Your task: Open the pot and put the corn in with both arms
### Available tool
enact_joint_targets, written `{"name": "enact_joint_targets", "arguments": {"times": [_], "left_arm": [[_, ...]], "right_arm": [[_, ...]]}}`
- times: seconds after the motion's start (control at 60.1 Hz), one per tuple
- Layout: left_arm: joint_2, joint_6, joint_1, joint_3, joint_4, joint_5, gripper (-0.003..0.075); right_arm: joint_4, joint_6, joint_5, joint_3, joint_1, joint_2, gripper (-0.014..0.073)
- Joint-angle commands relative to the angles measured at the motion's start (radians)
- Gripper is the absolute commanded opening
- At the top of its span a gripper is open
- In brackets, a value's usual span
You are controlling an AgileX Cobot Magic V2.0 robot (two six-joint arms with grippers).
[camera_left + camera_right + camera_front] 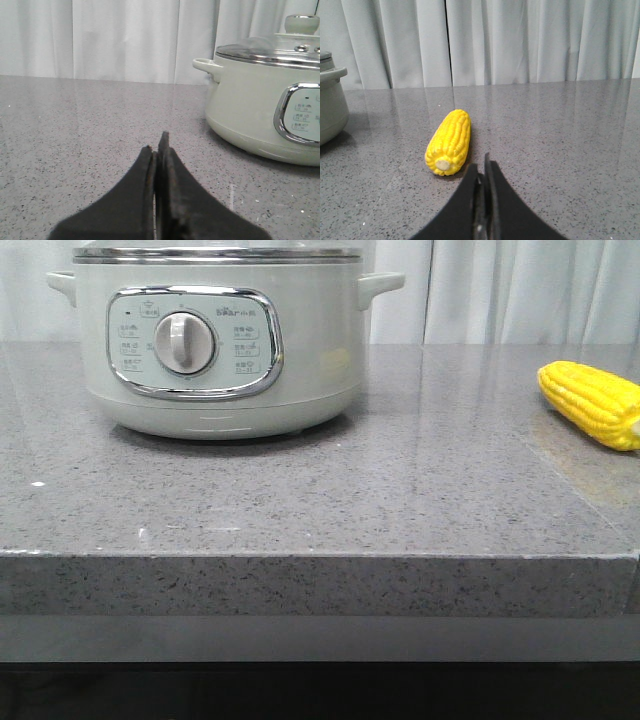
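The pale mint-green pot [215, 340] stands at the back left of the grey stone table, its glass lid on, the silver dial facing me. It also shows in the left wrist view [260, 115], with the lid knob [301, 22] on top. The yellow corn [590, 403] lies on the table at the right edge; it also shows in the right wrist view [449, 142]. My left gripper [157, 145] is shut and empty, low over the table, apart from the pot. My right gripper [481, 167] is shut and empty, well back from the corn's cut end. Neither gripper shows in the front view.
The table's front edge [320, 555] runs across the front view. White curtains [495, 40] hang behind the table. A bare stretch of table [440, 460] lies between the pot and the corn.
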Motion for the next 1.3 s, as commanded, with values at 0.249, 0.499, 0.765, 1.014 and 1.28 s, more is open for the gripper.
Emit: {"name": "enact_joint_targets", "arguments": {"times": [0.249, 0.499, 0.765, 1.014, 1.28], "left_arm": [[-0.019, -0.007, 0.001, 0.005, -0.008, -0.089, -0.002], [-0.019, -0.007, 0.001, 0.005, -0.008, -0.089, -0.002], [-0.019, -0.007, 0.001, 0.005, -0.008, -0.105, -0.002], [-0.019, -0.007, 0.001, -0.004, -0.013, -0.107, -0.002], [-0.006, -0.007, 0.001, -0.172, -0.076, -0.042, -0.002]], "right_arm": [[-0.01, 0.0, -0.073, 0.001, -0.008, -0.025, -0.0067], [-0.01, 0.0, -0.073, 0.001, -0.008, -0.025, -0.0067], [-0.01, 0.0, -0.072, 0.001, -0.008, -0.025, -0.0067], [-0.01, 0.0, -0.047, 0.0, -0.008, -0.025, -0.0067], [-0.001, 0.0, 0.075, -0.117, -0.008, -0.024, -0.0067]]}}
